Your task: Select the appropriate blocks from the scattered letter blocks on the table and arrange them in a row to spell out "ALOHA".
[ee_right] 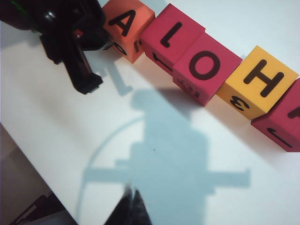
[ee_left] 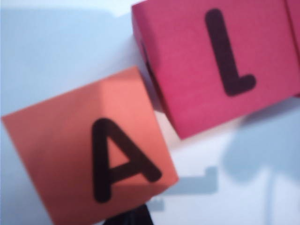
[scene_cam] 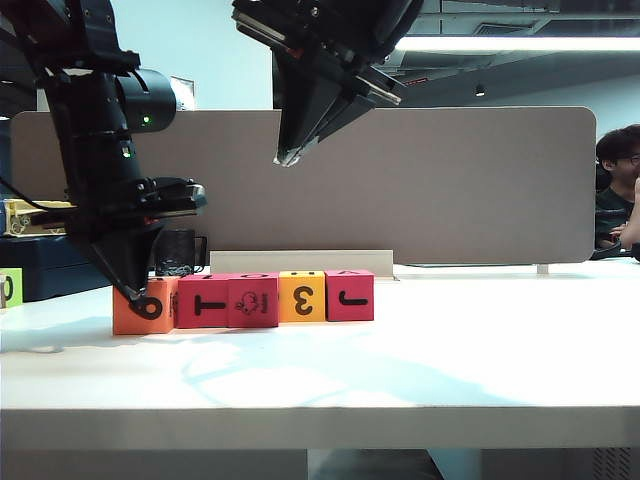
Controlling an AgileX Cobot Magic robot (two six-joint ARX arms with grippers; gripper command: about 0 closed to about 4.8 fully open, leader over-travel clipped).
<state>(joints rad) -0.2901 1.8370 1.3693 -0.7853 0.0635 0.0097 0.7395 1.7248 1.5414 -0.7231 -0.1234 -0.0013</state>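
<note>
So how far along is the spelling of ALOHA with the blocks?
Nearly done: five blocks sit in a row on the table, tops reading A, L, O, H, A. The shut left gripper is at the orange block, which sits skewed. Squaring it remains. The right gripper hangs shut above.

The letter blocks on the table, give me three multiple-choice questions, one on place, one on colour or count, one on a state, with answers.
1. Which end of the row, in the exterior view, holds the orange block?
A left B right C middle
2. How many letter blocks are pink-red?
A one B two C three
3. The right gripper is
A shut above the row B open on the table C holding a block

Answers: 1 A, it sits beside the left gripper. 2 C, the L, O and far-end blocks. 3 A, fingers together, nothing held.
</note>
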